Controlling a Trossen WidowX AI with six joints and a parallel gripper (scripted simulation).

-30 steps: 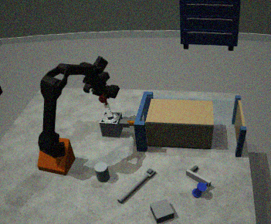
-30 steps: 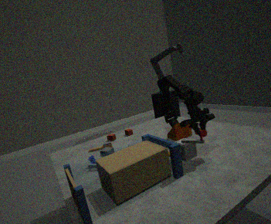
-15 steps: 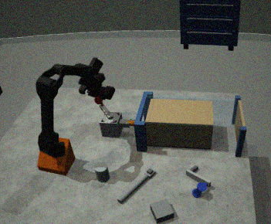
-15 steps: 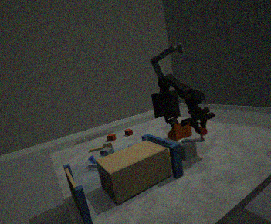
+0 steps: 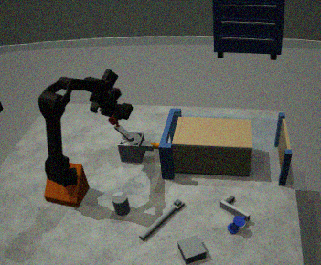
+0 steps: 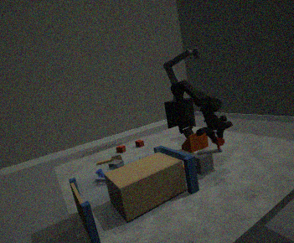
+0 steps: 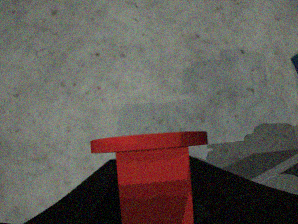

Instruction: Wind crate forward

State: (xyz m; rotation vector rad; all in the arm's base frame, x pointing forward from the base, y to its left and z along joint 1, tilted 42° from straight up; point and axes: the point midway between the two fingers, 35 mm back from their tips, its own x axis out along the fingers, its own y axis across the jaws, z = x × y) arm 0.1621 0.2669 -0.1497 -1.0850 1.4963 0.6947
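The tan crate (image 5: 212, 148) (image 6: 148, 184) sits flat in the clear-panelled cubby. Its front is at or very near the blue steel frame (image 5: 166, 160) (image 6: 192, 173); I cannot tell whether they touch. The grey winch (image 5: 132, 153) (image 6: 205, 163) stands in front of the frame, with a short orange strap piece (image 5: 155, 145) between them. The grey crank handle (image 5: 124, 132) is on top of the winch, its arm pointing back-left in the top view. My gripper (image 5: 113, 120) (image 6: 220, 142) (image 7: 148, 167) is shut on its red knob. The key in the hole is hidden.
A long grey bar tool (image 5: 159, 222), a grey can (image 5: 121, 205), a grey block (image 5: 192, 249) and a crank-shaped tool (image 5: 235, 209) with blue knob parts lie on the near side. Two red cubes (image 6: 121, 148) (image 6: 139, 143) show in the exterior view. A blue-posted board (image 5: 283, 146) closes the cubby's far end.
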